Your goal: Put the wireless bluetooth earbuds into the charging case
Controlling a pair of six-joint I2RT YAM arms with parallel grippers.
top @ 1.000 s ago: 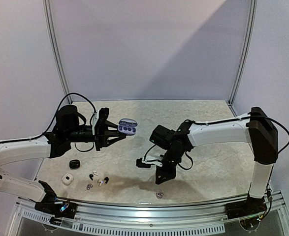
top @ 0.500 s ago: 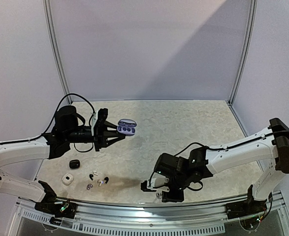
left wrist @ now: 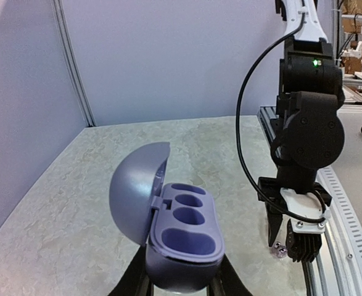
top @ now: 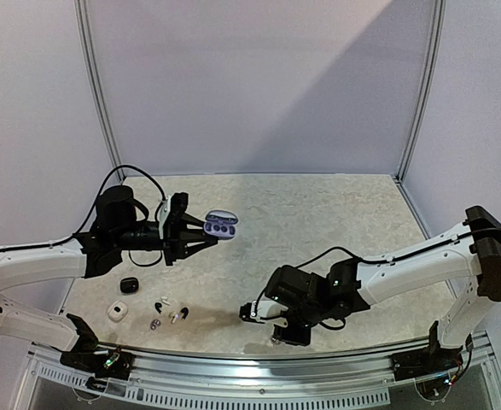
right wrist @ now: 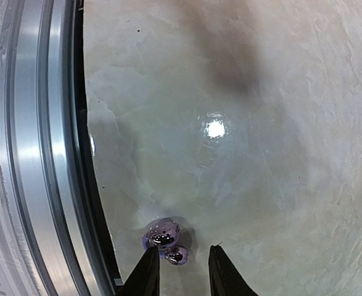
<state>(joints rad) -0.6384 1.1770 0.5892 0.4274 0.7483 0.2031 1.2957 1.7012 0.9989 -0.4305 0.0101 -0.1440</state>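
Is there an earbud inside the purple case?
No, the open case has only empty hollows inside.

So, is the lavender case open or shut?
Open: the lavender charging case has its lid swung back, wells exposed and empty.

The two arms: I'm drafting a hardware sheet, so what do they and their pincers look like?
Both the left arm and right arm have white links joined by bulky black housings, with a black cable looping outside each. The left pincer and right pincer have two slim black fingers; a white piece sits behind the right one's. A green light glows on the right arm.
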